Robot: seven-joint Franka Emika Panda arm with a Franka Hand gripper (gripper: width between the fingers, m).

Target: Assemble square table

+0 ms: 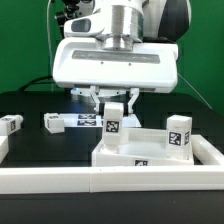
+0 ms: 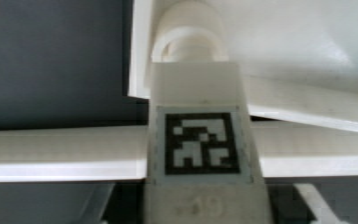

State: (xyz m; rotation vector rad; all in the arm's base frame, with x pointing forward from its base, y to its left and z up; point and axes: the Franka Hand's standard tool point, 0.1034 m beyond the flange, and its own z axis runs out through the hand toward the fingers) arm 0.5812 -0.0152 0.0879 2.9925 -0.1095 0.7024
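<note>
The square table's slab (image 1: 150, 152) is white with a raised rim and lies at the exterior view's middle right. One white tagged leg (image 1: 178, 132) stands upright on its near right corner. My gripper (image 1: 114, 107) is shut on another white tagged leg (image 1: 113, 122) and holds it upright at the slab's near left corner. I cannot tell whether it touches the slab. In the wrist view this leg (image 2: 197, 105) fills the middle, tag facing the camera, with the slab (image 2: 291, 45) behind it and the gripper (image 2: 201, 205) low in the frame, its fingers barely visible.
Two loose white tagged legs (image 1: 10, 124) (image 1: 53, 122) lie on the black table at the exterior view's left. The marker board (image 1: 86, 120) lies behind the gripper. A long white border wall (image 1: 100, 181) runs along the front, with a side piece (image 1: 208, 147) at the right.
</note>
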